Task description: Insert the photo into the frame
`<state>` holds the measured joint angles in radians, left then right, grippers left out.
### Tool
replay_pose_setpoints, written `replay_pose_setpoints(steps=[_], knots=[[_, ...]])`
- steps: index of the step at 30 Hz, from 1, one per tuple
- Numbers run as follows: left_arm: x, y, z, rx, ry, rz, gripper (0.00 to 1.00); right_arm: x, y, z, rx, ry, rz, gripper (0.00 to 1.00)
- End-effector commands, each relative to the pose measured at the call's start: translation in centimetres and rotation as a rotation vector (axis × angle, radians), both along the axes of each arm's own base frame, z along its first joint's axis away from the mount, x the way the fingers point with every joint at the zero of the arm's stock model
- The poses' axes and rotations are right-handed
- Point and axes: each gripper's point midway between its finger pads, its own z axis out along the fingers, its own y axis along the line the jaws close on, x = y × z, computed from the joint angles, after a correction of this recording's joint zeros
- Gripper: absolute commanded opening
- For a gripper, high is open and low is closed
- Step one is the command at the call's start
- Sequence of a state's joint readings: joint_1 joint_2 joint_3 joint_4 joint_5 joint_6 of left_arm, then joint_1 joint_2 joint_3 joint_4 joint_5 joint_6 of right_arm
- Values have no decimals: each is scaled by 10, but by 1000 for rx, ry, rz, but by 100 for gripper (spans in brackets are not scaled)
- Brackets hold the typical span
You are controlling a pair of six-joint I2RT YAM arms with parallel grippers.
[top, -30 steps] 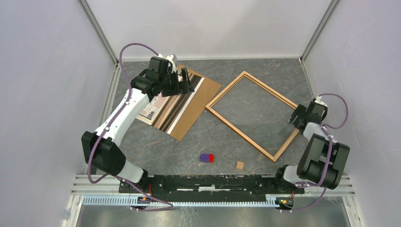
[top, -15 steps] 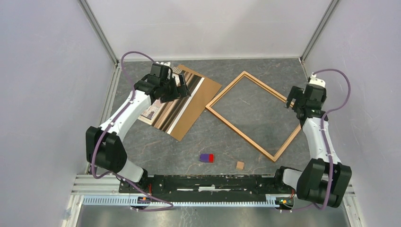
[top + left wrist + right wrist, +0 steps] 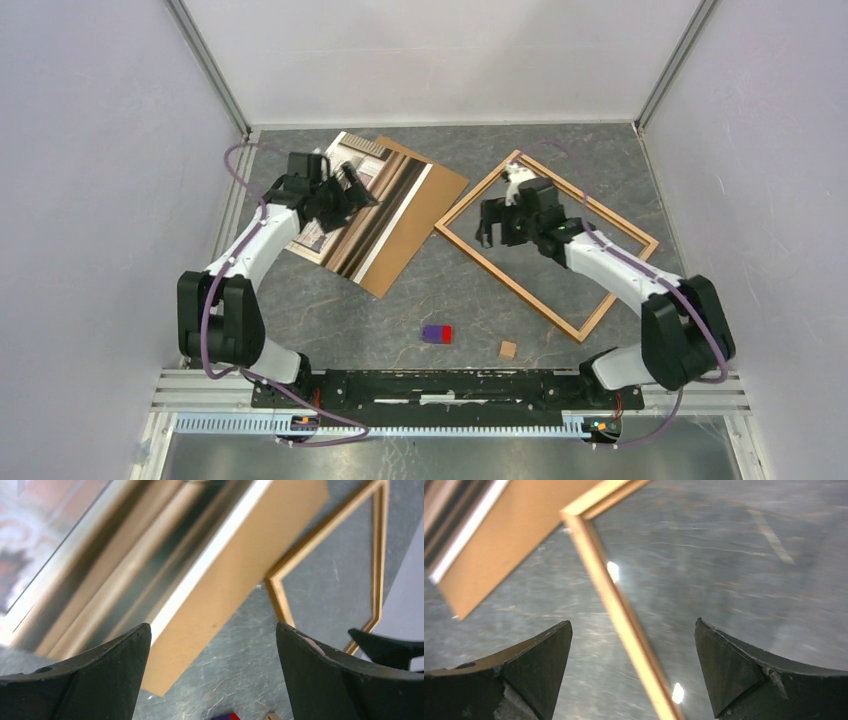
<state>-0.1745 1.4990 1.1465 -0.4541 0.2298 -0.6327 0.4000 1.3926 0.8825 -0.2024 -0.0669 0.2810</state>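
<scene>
Two grippers stood spread wide, and neither held anything. The left gripper (image 3: 212,627) hung over the photo (image 3: 385,210). Its wrist view looked down on the print's white edge and on the board (image 3: 430,205) under it. The photo lay flat on that board at the far left of the table (image 3: 330,320), outside the frame (image 3: 510,285). The board showed as a brown strip along the photo's right side.

The frame lay flat to the right, turned like a diamond, with the grey table showing through it. Its left corner sat just beside the board's edge. The right gripper (image 3: 633,624) hung over the frame's left part, and in its wrist view one rail ran between its fingers (image 3: 534,665). Whether they touched the wood I could not tell.

Nearer the arm bases lay a purple-and-red block (image 3: 437,333) and a wooden cube (image 3: 508,349), apart from each other.
</scene>
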Motion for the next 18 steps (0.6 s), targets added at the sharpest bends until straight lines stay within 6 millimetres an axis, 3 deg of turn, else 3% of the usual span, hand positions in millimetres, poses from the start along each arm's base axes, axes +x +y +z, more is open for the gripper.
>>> replay_pose_setpoints(steps=[1, 3, 7, 9, 13, 16, 18], knots=[[-8, 17, -6, -164, 13, 122, 100, 3, 78, 18, 203, -35, 111, 98], [-15, 19, -14, -141, 45, 116, 100, 1, 108, 13, 233, -19, 181, 98], [-36, 38, -33, -16, 140, 145, 100, 10, 139, 6, 232, -8, 268, 98], [-45, 62, -38, 106, 167, 210, 100, 16, 149, 2, 227, -22, 295, 98], [-61, 89, -42, 228, 180, 280, 100, 30, 162, -5, 203, -26, 295, 98], [-77, 96, -57, 213, 244, 332, 100, 35, 171, -7, 193, -21, 306, 98], [-76, 82, -62, 139, 244, 291, 100, 33, 174, -13, 198, 4, 292, 98]])
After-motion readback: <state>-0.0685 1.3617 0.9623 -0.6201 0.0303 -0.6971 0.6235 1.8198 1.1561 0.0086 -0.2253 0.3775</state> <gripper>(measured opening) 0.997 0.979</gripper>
